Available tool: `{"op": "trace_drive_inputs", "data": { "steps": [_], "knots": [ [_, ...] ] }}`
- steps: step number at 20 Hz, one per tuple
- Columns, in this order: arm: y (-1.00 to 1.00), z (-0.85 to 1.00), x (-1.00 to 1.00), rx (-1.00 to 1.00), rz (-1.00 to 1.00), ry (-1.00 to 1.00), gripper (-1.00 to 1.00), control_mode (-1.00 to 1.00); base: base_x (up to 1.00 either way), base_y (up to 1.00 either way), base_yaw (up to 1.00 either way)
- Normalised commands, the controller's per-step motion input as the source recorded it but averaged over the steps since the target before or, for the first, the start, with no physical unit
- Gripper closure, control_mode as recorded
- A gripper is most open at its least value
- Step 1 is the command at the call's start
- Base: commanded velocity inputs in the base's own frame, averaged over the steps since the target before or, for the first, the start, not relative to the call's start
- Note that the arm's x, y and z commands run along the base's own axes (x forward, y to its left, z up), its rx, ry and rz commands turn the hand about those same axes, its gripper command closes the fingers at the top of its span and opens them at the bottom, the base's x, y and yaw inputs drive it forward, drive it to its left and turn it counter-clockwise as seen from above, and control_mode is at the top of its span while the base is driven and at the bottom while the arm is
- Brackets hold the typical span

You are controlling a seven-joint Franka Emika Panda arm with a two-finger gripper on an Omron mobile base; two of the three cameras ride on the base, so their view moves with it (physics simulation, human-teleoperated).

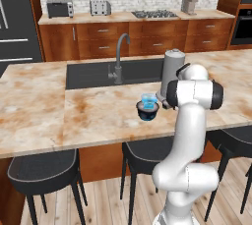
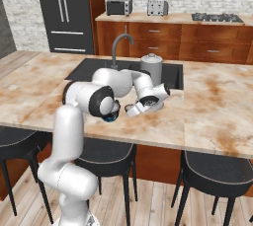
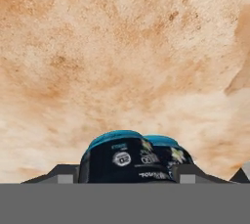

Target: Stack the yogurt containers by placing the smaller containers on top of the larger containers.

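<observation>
A light-blue yogurt cup (image 1: 149, 99) stands on the dark navy tub (image 1: 147, 113) near the counter's front edge. My gripper (image 1: 161, 103) is low over the counter, just right of that stack. In the hand view a small dark yogurt cup (image 3: 122, 157) with a teal rim and printed labels sits between my fingertips (image 3: 183, 173), which rest against its sides. A second dark container (image 3: 171, 152) shows right behind it. In the right base view my gripper (image 2: 131, 108) points toward the tub (image 2: 111, 117), which my elbow half hides.
A tall grey cylinder (image 1: 172, 69) stands behind the stack, beside the sink (image 1: 93, 74) and its faucet (image 1: 120, 54). Black stools (image 1: 44, 170) line the marble island's (image 1: 34, 106) front edge. Bare marble stretches left and right of the stack.
</observation>
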Motion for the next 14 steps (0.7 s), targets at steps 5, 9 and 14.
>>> {"op": "trace_drive_inputs", "data": {
  "steps": [5, 9, 14],
  "knots": [
    [0.00, 0.13, -0.24, 0.00, 0.00, -0.09, 1.00, -1.00, 0.00, 0.00, 0.00],
    [0.00, 0.11, -0.24, 0.00, 0.00, -0.09, 1.00, -1.00, 0.00, 0.00, 0.00],
    [0.00, 0.12, -0.24, 0.00, 0.00, -0.08, 1.00, -1.00, 0.00, 0.00, 0.00]
  ]
}}
